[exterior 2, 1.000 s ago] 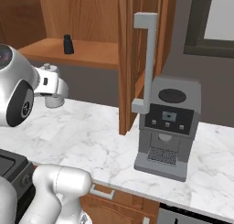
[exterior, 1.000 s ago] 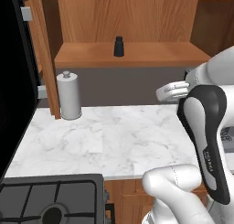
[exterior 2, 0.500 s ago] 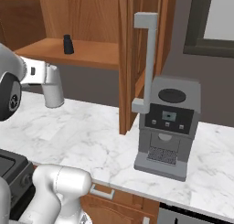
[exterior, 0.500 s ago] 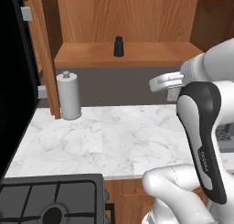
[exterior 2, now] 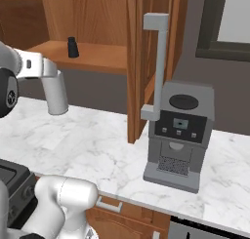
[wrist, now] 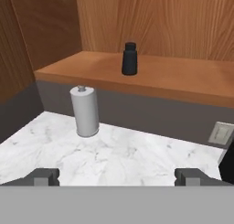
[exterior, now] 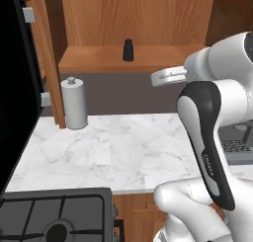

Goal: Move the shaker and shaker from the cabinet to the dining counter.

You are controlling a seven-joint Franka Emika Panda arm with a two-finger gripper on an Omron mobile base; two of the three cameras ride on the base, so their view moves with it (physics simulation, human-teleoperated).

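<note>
One small black shaker (exterior: 128, 50) (exterior 2: 72, 47) (wrist: 130, 58) stands upright on the wooden shelf (exterior: 94, 61) of the open cabinet (wrist: 183, 26). My gripper (wrist: 119, 177) hovers over the marble worktop in front of the cabinet. It faces the shelf from a distance, a little below shelf height. Its two fingertips (wrist: 44, 176) stand wide apart, open, with nothing between them. The dining counter is out of view.
A tall grey cylinder with a knob (exterior: 74, 103) (wrist: 85, 109) stands on the worktop (exterior: 113, 147) under the shelf. The cabinet's open doors (exterior: 47, 58) (exterior 2: 139, 62) flank the opening. A coffee machine (exterior 2: 178, 135) sits to the right. A stove (exterior: 54, 216) lies at the near left.
The hand has risen and swung a little to the left, toward the cabinet shelf. The gripper has stayed open. The shaker has not moved.
</note>
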